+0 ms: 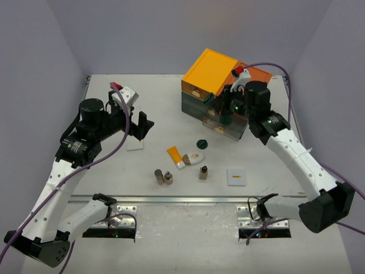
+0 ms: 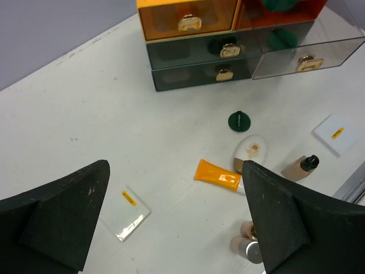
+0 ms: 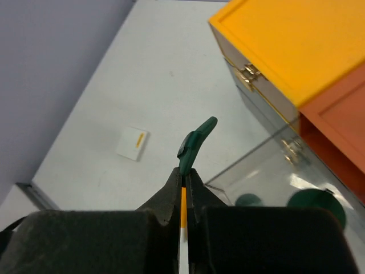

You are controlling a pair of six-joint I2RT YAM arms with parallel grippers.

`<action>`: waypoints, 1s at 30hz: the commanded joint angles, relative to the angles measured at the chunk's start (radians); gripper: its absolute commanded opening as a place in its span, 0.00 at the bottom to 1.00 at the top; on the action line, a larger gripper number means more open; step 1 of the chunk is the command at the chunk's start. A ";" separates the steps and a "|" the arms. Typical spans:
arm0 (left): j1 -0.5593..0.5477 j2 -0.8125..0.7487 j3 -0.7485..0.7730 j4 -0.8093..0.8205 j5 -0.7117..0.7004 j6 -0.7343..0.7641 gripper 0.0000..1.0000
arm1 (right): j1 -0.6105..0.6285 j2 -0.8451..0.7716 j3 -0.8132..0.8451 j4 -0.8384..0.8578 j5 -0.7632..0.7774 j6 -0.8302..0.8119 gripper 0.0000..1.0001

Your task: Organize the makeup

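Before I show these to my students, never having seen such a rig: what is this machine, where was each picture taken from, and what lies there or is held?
These are two robot arms bolted to a white table. One picture looks down from above; the other two come from a camera on each wrist, showing its own black fingers. On the table lie an orange tube, a white oval piece, a dark green round disc, three tiny brown bottles and two flat white squares. At the back stands an orange-topped drawer chest with one clear drawer pulled out. The left gripper is open and empty. The right gripper is shut on another dark green disc, by that open drawer.
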 commanded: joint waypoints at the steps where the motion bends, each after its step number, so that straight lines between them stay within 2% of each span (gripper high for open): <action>1: -0.005 0.000 -0.035 0.001 -0.076 0.023 1.00 | -0.004 -0.022 0.009 -0.171 0.270 -0.117 0.00; 11: -0.005 -0.011 -0.053 -0.024 -0.119 0.065 1.00 | -0.059 0.001 -0.013 -0.243 0.313 -0.133 0.00; 16: -0.005 -0.017 -0.060 -0.024 -0.118 0.072 1.00 | -0.068 0.027 0.039 -0.314 0.323 -0.150 0.43; 19: -0.005 -0.017 -0.063 -0.023 -0.115 0.074 1.00 | -0.068 0.015 0.067 -0.338 0.326 -0.165 0.54; 24: -0.007 -0.005 -0.065 -0.021 -0.114 0.077 1.00 | -0.068 -0.062 0.088 -0.358 0.304 -0.181 0.61; 30: -0.005 0.009 -0.070 -0.019 -0.113 0.087 1.00 | -0.062 -0.151 0.087 -0.359 0.255 -0.201 0.61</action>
